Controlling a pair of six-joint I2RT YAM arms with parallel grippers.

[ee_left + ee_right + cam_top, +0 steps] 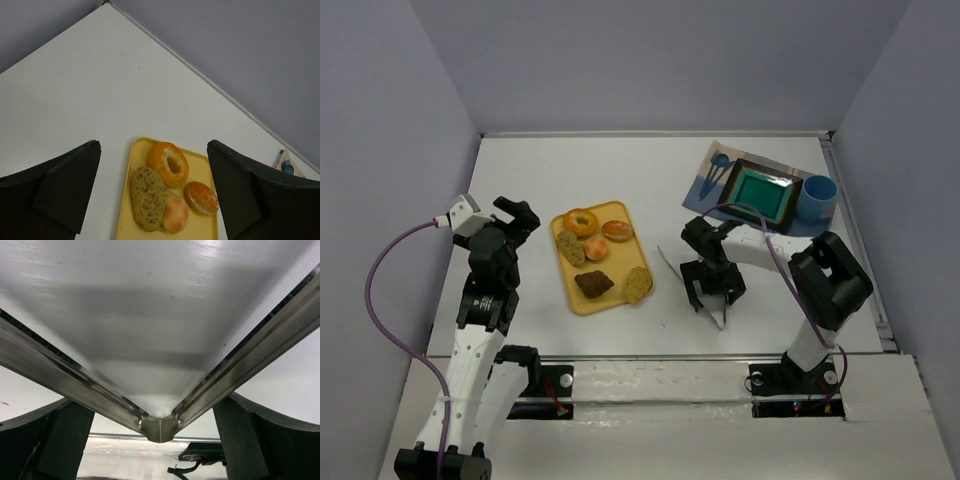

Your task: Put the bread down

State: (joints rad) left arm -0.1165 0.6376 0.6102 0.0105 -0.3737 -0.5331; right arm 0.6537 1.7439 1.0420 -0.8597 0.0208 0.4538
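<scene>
The bread point(593, 284), a small dark brown square slice, lies on the near part of the yellow tray point(617, 264). It is out of both wrist views. My left gripper point(523, 220) is open and empty, left of the tray and above the table. In the left wrist view its jaws point(154, 150) frame the tray's far end point(140, 150). My right gripper point(713, 300) is open to the right of the tray, its fingers either side of metal tongs point(718, 316). The tongs point(160, 340) fill the right wrist view, hinge end between the fingers of that gripper point(155, 402).
The tray also holds a golden bagel point(582, 222), a glazed bun point(617, 230), a pale roll point(596, 248) and two tan seeded slices point(570, 248). At the back right a mat carries a teal dish point(765, 195), a blue cup point(818, 197) and blue utensils point(718, 170).
</scene>
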